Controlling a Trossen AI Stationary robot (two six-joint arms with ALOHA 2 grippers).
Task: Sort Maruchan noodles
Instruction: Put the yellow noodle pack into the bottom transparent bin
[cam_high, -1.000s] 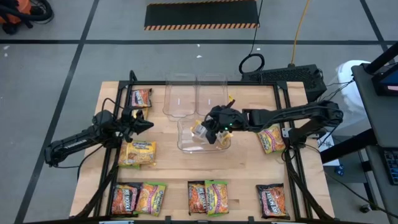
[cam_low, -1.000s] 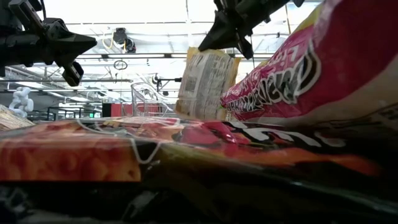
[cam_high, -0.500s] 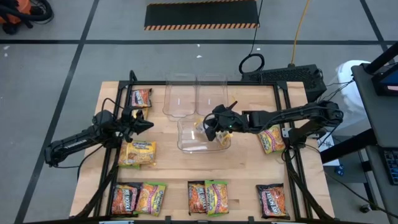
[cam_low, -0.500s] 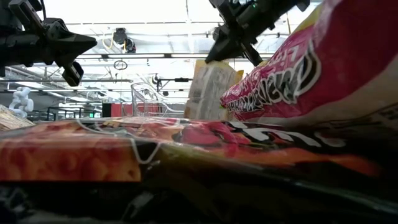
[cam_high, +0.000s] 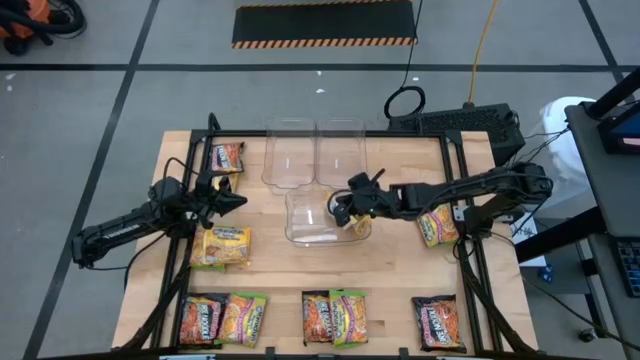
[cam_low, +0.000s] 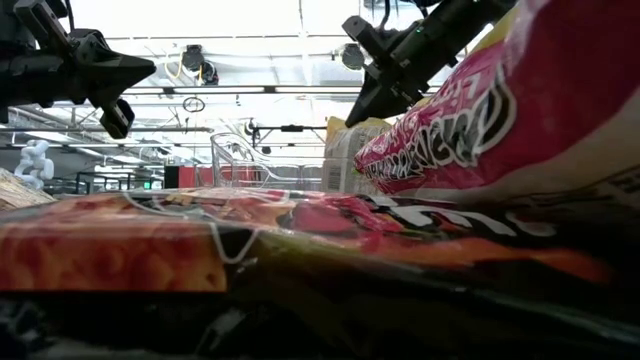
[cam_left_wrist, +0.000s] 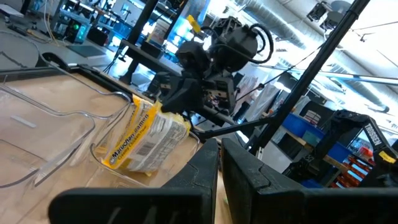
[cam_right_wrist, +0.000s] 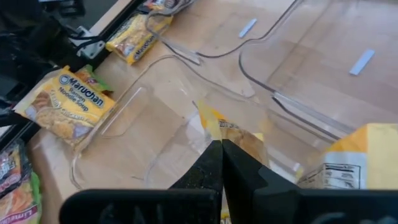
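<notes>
My right gripper (cam_high: 345, 207) is shut on a yellow Maruchan noodles packet (cam_left_wrist: 144, 138) over the near clear bin (cam_high: 300, 232) at the table's middle. The packet hangs into that bin, and in the low view only its top (cam_low: 345, 150) shows below the gripper (cam_low: 372, 100). My left gripper (cam_high: 243, 200) waits shut above the table's left side, touching nothing. Other packets lie flat on the table: a yellow one (cam_high: 222, 245), an orange one (cam_high: 228, 157) and one at the right (cam_high: 437, 222). My right gripper pinches the yellow packet's upper edge, near a corner (cam_left_wrist: 157, 109), between its two fingers. The fingers slant down from the table's right side. The packet hangs tilted below them inside the bin; I cannot tell whether its lower end (cam_left_wrist: 121, 163) rests on the bin's floor.
Two more clear bins (cam_high: 288, 155) (cam_high: 342, 150) stand side by side behind the near one. Several packets, orange, lime and dark, lie in a row along the near edge (cam_high: 245, 318) (cam_high: 335, 316) (cam_high: 437, 322). A yellow packet's back (cam_right_wrist: 357, 155) shows close by in the right wrist view.
My right gripper has gone down toward the near bin, rolling as it went, and stays shut on the yellow packet. The packet has sunk with it, from hanging high above the bin to hanging low inside it.
</notes>
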